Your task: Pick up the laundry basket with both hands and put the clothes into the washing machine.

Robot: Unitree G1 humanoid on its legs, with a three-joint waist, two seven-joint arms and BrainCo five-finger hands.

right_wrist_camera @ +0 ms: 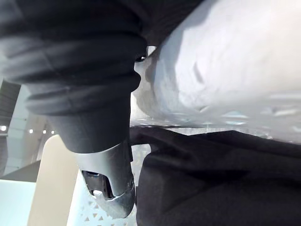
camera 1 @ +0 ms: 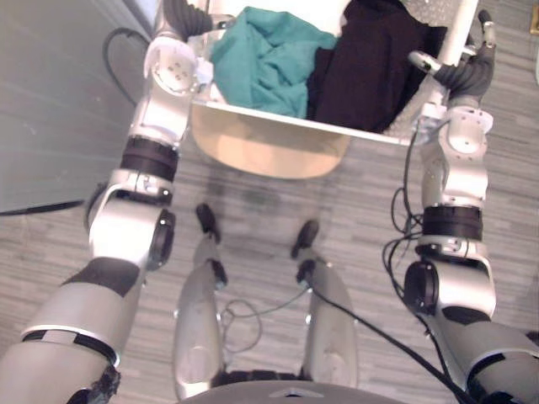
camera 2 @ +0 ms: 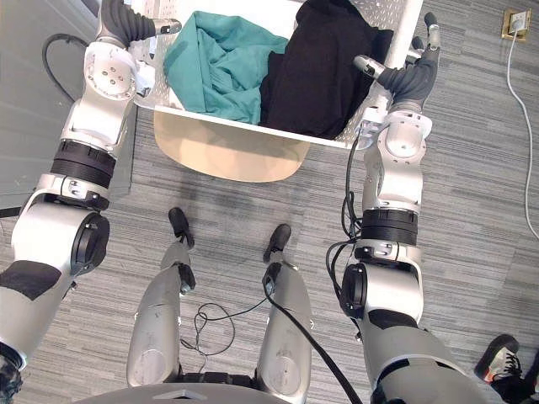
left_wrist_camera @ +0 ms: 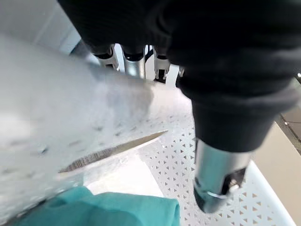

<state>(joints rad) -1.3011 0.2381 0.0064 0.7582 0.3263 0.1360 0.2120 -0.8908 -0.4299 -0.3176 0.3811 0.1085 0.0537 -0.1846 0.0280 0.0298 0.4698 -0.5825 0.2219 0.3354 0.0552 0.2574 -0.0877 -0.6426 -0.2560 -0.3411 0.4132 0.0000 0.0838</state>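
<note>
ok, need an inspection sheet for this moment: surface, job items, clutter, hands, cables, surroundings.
Surface: beige round tabletop under white perforated laundry basket; contact cannot be told.
Job's things: basket holds teal garment and black garment.
Clutter: nothing seen.
Hands: left hand and right hand each open at a basket side rim.
Cables: white cable from socket plate, across carpet.
Surroundings: grey striped carpet; person's shoe at robot's right.

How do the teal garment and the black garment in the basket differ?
Colour: the teal garment is bright, the black garment dark. Side: the teal garment lies at the robot's left end of the basket, the black garment at its right. Folds: the teal garment's show clearly, the black garment's hardly. Both lie crumpled, touching mid-basket.
</note>
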